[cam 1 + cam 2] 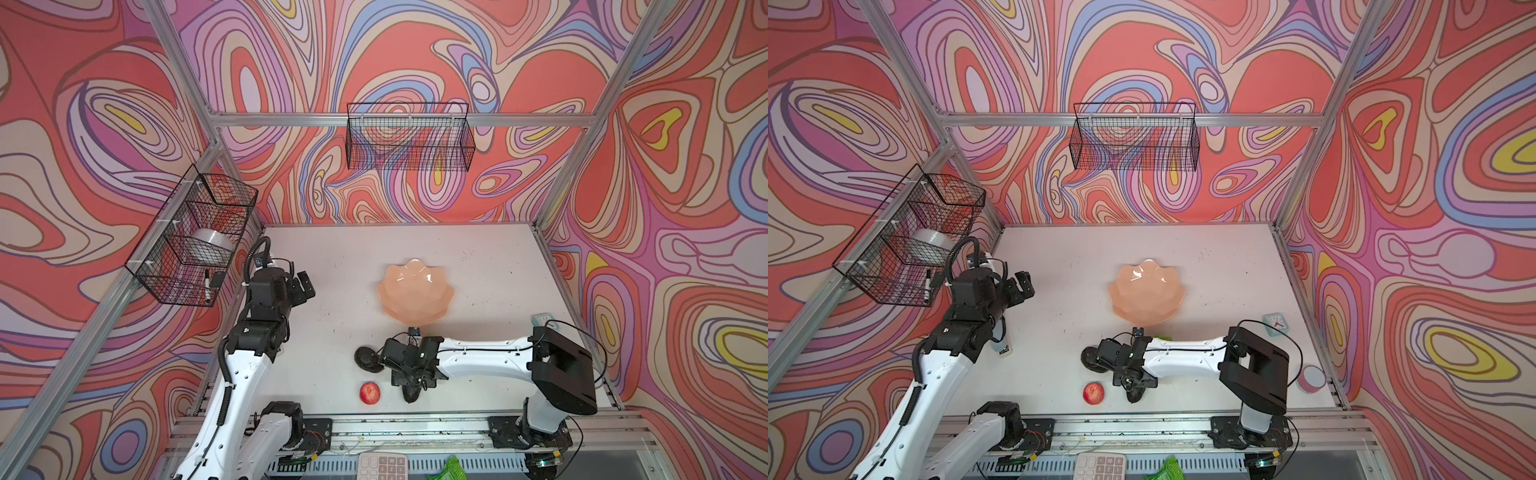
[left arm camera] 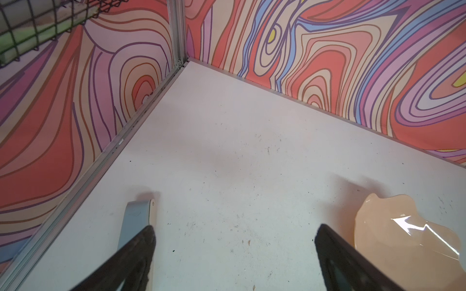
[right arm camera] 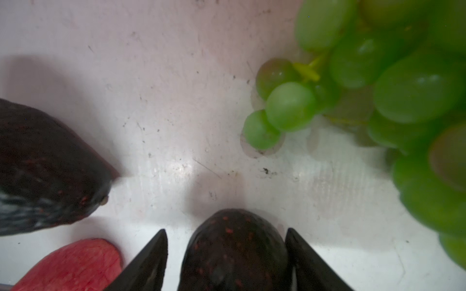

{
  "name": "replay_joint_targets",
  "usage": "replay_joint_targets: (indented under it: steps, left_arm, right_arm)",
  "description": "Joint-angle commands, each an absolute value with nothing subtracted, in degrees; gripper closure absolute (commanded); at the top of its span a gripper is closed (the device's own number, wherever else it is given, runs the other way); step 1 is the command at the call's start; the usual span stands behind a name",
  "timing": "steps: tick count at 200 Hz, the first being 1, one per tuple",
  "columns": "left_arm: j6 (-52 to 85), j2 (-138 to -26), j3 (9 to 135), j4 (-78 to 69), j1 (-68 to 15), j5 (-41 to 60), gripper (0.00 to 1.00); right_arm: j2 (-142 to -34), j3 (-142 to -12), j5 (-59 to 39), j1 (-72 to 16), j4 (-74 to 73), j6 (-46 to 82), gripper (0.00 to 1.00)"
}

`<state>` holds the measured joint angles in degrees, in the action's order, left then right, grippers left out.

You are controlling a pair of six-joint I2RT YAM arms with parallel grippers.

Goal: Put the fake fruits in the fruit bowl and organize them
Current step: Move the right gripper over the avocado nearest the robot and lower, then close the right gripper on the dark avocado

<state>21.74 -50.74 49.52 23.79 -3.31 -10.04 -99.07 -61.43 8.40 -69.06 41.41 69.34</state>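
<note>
The peach-pink fruit bowl [image 1: 415, 293] [image 1: 1146, 293] sits empty at mid-table; its rim [image 2: 393, 236] shows in the left wrist view. My right gripper [image 1: 409, 384] [image 1: 1133, 384] [image 3: 227, 229] straddles one dark avocado [image 3: 234, 254] [image 1: 410, 395], jaws open, with a slit of table showing beside one finger. The second avocado [image 1: 368, 358] [image 3: 45, 171] lies just left of it. The red apple-like fruit [image 1: 370, 393] [image 3: 73, 267] sits near the front edge. Green grapes [image 3: 393, 83] [image 1: 1163, 337] lie mostly hidden under the right arm. My left gripper [image 1: 303, 286] [image 2: 235, 226] hovers open and empty at the left.
Black wire baskets hang on the left wall [image 1: 195, 241] and back wall [image 1: 409, 139]. A small clock [image 1: 1276, 323] and a pink-white roll [image 1: 1312, 378] stand at the right edge. A flat grey-blue piece [image 2: 136, 221] lies under the left arm. A calculator [image 1: 382, 467] sits below the front rail.
</note>
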Motion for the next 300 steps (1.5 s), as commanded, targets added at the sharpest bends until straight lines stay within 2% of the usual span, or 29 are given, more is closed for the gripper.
replay_joint_targets:
  steps: [1, 25, 49, 83, 102, 121, 154, 187, 222, 300]
  left_arm:
    - [22.39, -49.83, 50.01, 24.85, -3.07, -10.56, 0.02]
    - [22.28, -49.83, 50.06, 24.92, -3.05, -10.72, 0.02]
    - [22.22, -49.92, 50.01, 25.0, -3.09, -11.06, 0.02]
    - [22.19, -49.83, 50.13, 25.31, -3.01, -11.41, 0.01]
    - [22.13, -49.75, 50.06, 25.31, -2.99, -11.84, 0.02]
    - [21.87, -49.83, 50.1, 25.71, -2.99, -12.5, 0.02]
    - [21.88, -50.01, 50.21, 25.66, -2.99, -12.55, 0.01]
    - [21.84, -50.45, 50.27, 25.82, -2.99, -12.69, 0.02]
    - [21.93, -50.71, 50.36, 25.92, -2.99, -12.44, 0.02]
    - [21.86, -50.45, 50.27, 26.06, -2.99, -12.88, 0.02]
  right_arm:
    - [-98.49, -63.38, 12.27, -68.82, 43.15, 67.4, 0.32]
    - [-97.11, -66.48, 16.23, -68.74, 44.97, 65.21, 0.4]
    - [-95.21, -72.65, 21.01, -67.28, 49.81, 60.12, 0.44]
    - [-90.09, -77.12, 24.0, -58.61, 47.96, 49.31, 0.47]
    - [-90.47, -79.66, 22.85, -52.41, 46.49, 43.68, 0.48]
    - [-91.9, -81.83, 22.63, -50.63, 47.36, 37.96, 0.48]
    - [-88.52, -75.26, 15.64, -52.06, 46.92, 32.31, 0.41]
    - [-82.11, -64.05, 11.9, -60.14, 44.46, 31.09, 0.29]
    - [-81.59, -58.22, 6.91, -66.34, 40.22, 29.65, 0.17]
    - [-87.59, -56.48, 5.74, -67.59, 35.8, 28.91, 0.13]
